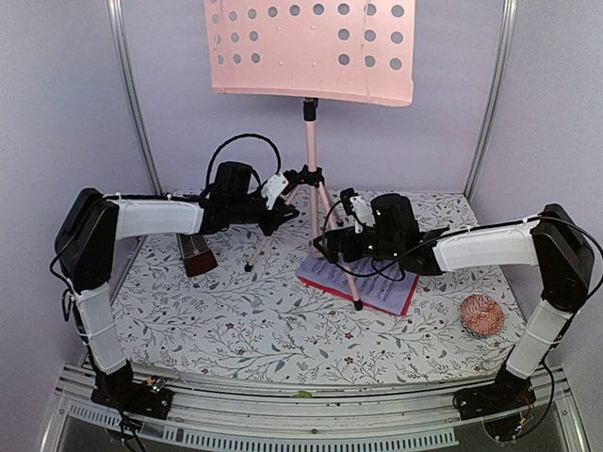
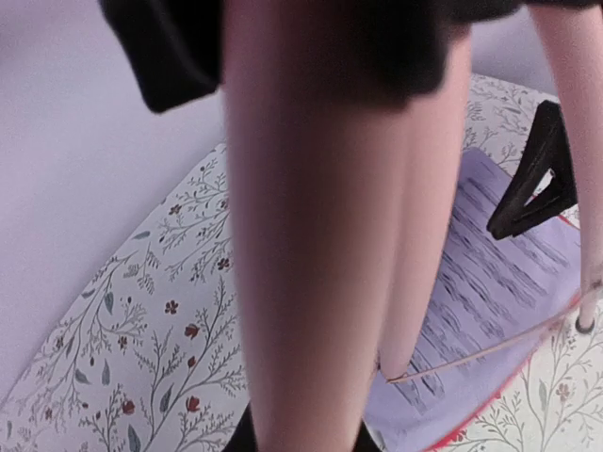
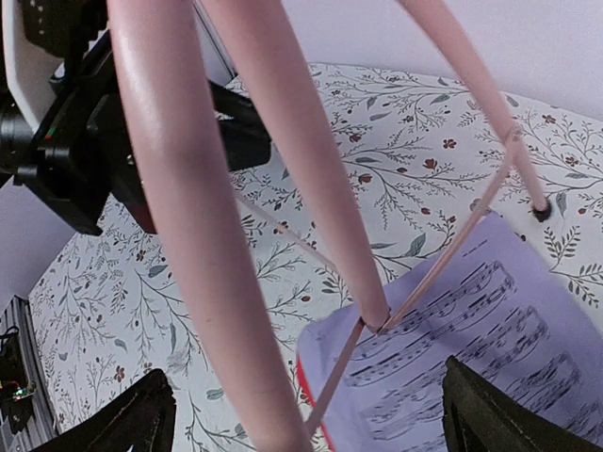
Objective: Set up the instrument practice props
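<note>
While the pink tripod music stand [image 1: 309, 132] rises tall at the far middle of the table, its perforated pink desk [image 1: 311, 47] high overhead, the left gripper [image 1: 283, 202] takes it low down, right where the legs spread. I judge that a grip there steadies a top-heavy thing best. From above, its fingers are too small to judge. The left wrist view fills that gap: a thick pink tube fills the frame with dark finger edges hugging it on either side at the bottom, so the jaws look clamped on a leg, though the blur leaves me unsure which leg. The right gripper [image 3: 316, 414] faces the stand from the right with its jaws spread wide and gripping nothing. A leg passes in front of them, which I read as readiness to steady or shift the base.

Both wrist views let the staves be read on the lilac sheet of printed music [image 3: 471, 339], lying flat on the floral tablecloth [image 1: 283, 330] with a red sheet [image 1: 411, 294] peeping out beneath. The overhead view adds that the stand's near right foot rests on those sheets, so they probably cannot go up on the desk until it is lifted off. The dark brown pyramid metronome [image 1: 195, 252] stands at the left beside the left arm, and a pink knitted ball [image 1: 481, 315] sits near right, well apart
</note>
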{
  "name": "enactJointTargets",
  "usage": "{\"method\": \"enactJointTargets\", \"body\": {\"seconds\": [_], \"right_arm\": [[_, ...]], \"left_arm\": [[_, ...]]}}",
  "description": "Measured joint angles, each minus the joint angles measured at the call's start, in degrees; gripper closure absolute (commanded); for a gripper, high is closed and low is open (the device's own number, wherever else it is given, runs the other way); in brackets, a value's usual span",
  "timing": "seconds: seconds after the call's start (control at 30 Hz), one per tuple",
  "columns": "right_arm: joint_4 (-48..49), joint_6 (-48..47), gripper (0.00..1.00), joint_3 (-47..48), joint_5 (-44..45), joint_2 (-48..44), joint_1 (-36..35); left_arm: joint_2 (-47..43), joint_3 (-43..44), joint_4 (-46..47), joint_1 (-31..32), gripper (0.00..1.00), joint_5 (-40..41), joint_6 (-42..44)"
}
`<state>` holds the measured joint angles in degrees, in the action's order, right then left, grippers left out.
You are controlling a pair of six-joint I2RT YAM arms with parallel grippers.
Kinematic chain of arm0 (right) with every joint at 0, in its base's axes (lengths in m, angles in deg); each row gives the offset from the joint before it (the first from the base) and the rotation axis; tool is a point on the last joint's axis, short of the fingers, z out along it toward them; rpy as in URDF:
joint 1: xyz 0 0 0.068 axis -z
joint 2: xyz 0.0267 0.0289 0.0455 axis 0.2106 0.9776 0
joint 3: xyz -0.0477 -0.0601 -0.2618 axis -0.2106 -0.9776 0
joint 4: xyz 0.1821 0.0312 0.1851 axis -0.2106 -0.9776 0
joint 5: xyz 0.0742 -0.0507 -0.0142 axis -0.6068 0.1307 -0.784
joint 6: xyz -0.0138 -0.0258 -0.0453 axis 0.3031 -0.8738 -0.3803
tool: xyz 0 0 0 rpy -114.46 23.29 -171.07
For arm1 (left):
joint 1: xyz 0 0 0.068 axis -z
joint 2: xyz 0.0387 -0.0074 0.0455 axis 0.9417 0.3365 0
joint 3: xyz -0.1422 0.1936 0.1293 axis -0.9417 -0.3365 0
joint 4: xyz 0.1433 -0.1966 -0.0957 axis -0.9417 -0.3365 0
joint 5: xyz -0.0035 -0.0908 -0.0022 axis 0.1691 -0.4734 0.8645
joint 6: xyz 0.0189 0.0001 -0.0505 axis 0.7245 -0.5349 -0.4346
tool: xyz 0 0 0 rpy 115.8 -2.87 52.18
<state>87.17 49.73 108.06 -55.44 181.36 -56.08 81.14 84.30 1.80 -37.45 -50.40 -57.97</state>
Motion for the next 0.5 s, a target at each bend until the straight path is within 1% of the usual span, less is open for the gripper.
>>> {"method": "enactJointTargets", "body": {"seconds": [0.07,0.13,0.3,0.4,0.5], "right_arm": [[0.0,0.0,0.01,0.2,-0.1,0.0,0.5],[-0.3,-0.1,0.01,0.5,-0.2,0.0,1.5],[-0.4,-0.8,0.01,0.8,-1.9,0.0,3.8],[-0.7,-1.1,0.01,0.6,-3.1,-0.5,4.3],[-1.0,-0.9,0.01,-1.5,-4.3,-3.0,5.4]], "left_arm": [[-2.3,-2.3,-0.7,0.6,1.00,3.2,-3.3],[-4.2,-4.4,-0.5,1.1,1.00,6.6,-6.7],[-8.9,-9.9,0.2,2.4,1.00,13.5,-12.0],[-10.6,-11.8,0.2,4.1,1.00,17.2,-14.3],[-11.4,-12.4,-0.1,5.8,1.00,20.7,-15.1]]}}
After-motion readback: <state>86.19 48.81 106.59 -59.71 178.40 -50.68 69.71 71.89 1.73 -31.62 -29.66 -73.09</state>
